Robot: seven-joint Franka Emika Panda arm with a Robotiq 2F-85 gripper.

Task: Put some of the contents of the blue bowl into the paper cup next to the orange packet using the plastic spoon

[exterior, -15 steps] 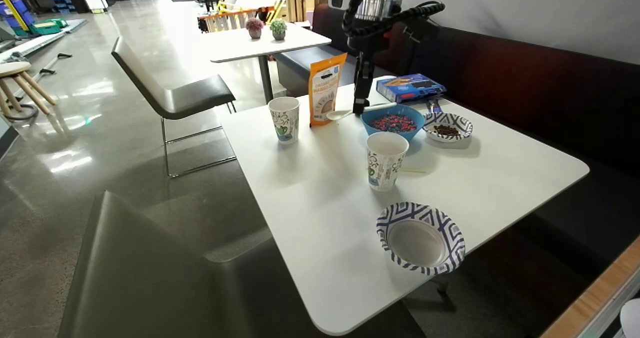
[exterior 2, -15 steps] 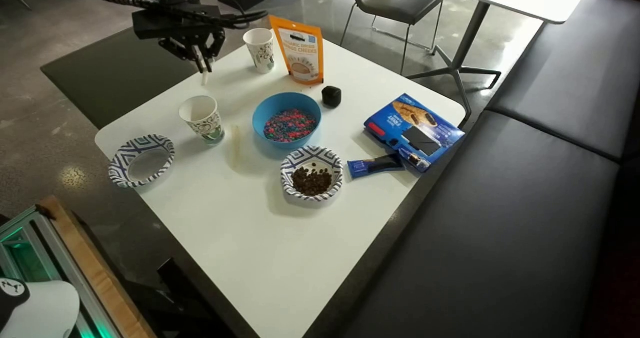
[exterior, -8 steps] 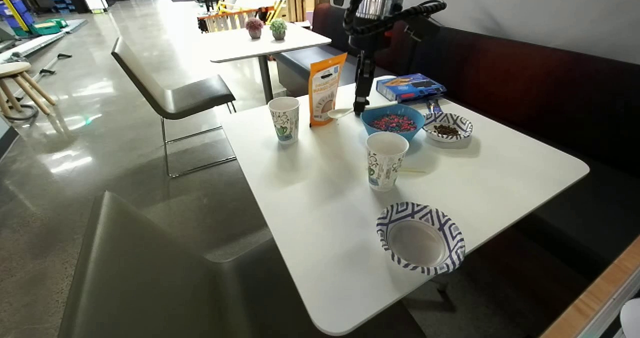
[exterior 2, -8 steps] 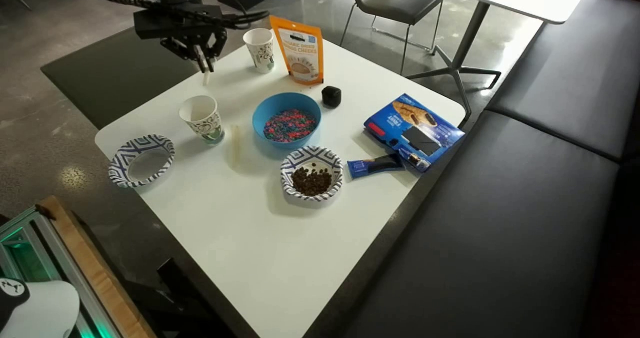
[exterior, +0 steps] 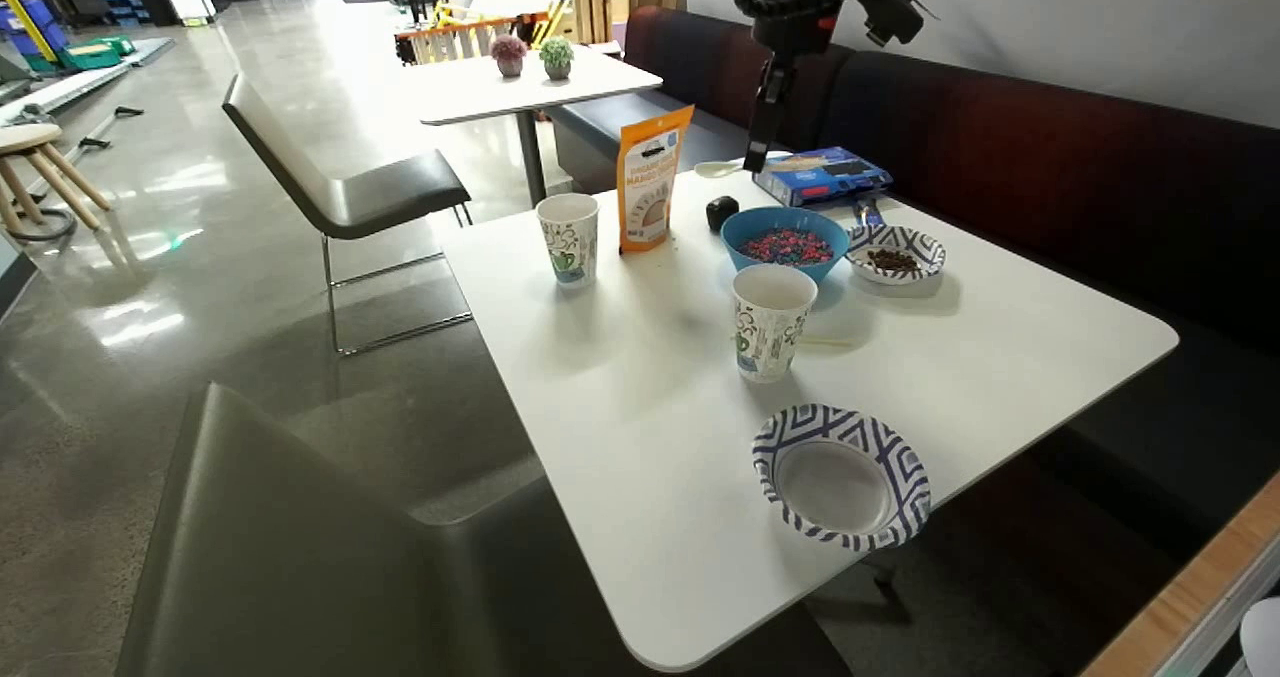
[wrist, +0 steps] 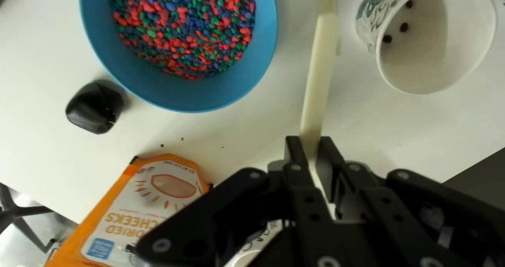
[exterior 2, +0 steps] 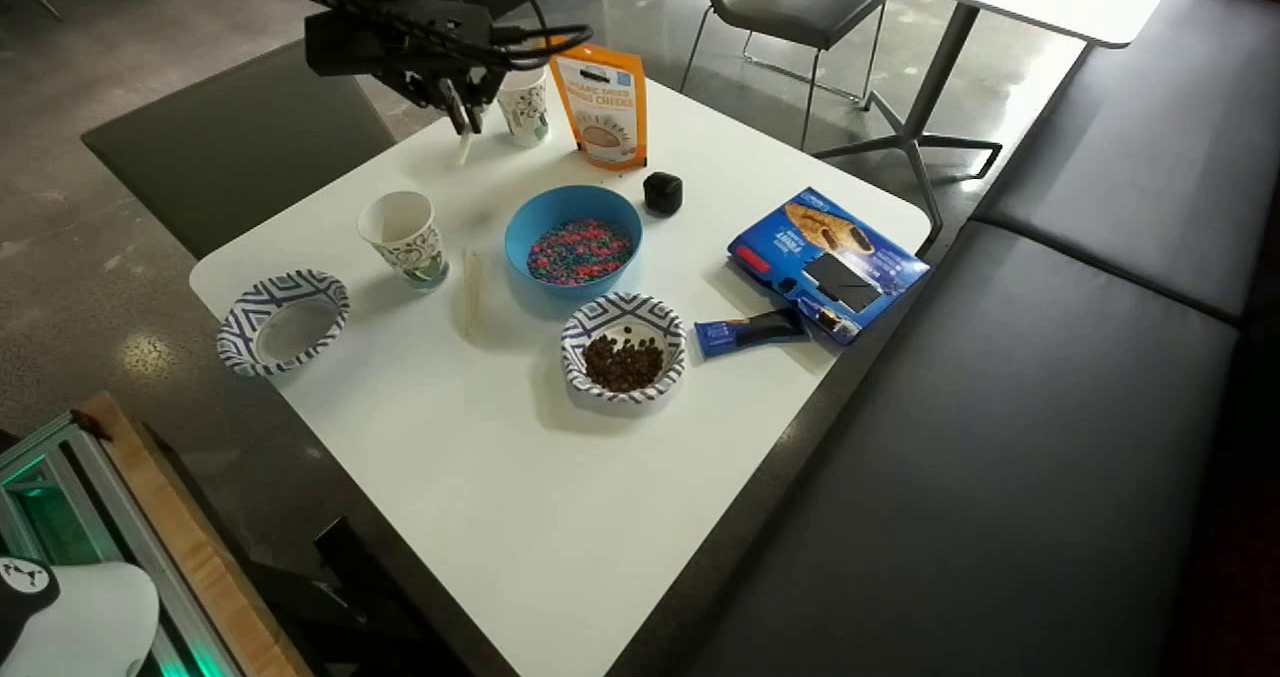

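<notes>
My gripper (exterior: 757, 165) is shut on the white plastic spoon (exterior: 718, 169) and holds it in the air above the table. In the wrist view the spoon's handle (wrist: 317, 77) runs forward from between the fingertips. Whether the spoon's head carries anything I cannot tell. The blue bowl (wrist: 252, 81) holds red, blue and green bits; it also stands in an exterior view (exterior 2: 520, 242). The orange packet (exterior 2: 600, 107) stands upright beside the paper cup (exterior: 570, 242). That cup is partly hidden by the gripper (exterior 2: 466, 129) in an exterior view, and mostly hidden in the wrist view.
Another paper cup (wrist: 426, 58) with a few dark beans stands near the blue bowl. A black lump (exterior 2: 663, 194) lies by the bowl. Patterned bowls, one with brown beans (exterior 2: 625, 362), one empty (exterior 2: 285, 322), a blue box (exterior 2: 830, 262) and a blue bar (exterior 2: 750, 332) are around.
My gripper has risen with the spoon. It has moved right in both exterior views, now overlapping the cup by the packet in an exterior view. The black lump has come into sight.
</notes>
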